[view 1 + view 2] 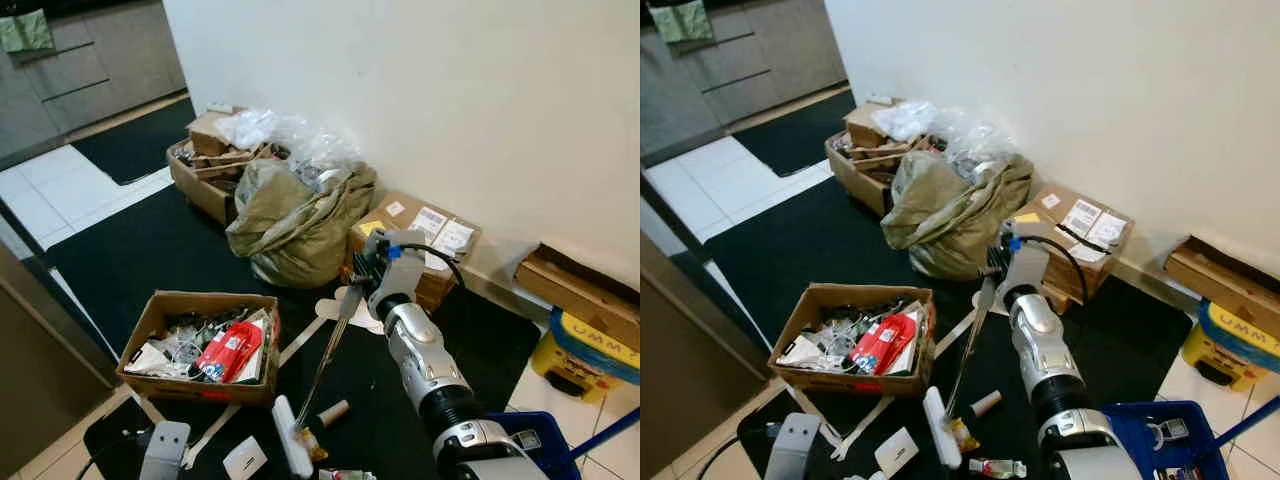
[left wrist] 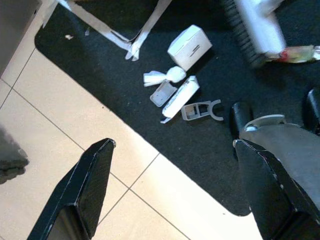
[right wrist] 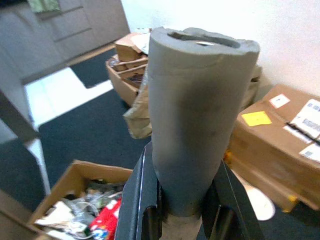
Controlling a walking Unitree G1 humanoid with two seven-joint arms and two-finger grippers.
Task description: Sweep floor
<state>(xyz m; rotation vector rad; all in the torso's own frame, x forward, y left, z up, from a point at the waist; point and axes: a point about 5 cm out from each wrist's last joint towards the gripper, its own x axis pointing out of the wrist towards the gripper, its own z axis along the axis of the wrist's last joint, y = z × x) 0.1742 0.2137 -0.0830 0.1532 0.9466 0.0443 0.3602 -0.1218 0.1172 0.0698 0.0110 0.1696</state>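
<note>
Broom (foam-handled) gripped by right pincer above the rug.

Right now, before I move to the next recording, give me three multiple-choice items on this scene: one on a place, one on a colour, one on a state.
1. Where does the white broom head rest?
A. on the black mat
B. in the open cardboard box
C. on the white tiles

2. What colour is the large crumpled sack by the wall?
A. blue
B. olive-tan
C. red

3. What is the right gripper doing?
A. hanging open
B. shut on the grey foam broom handle
C. holding a box

Key: 1 A, the head lies on the black mat; 2 B, the sack's cloth is olive-tan; 3 B, the right wrist view shows its fingers clamping the handle.
</note>
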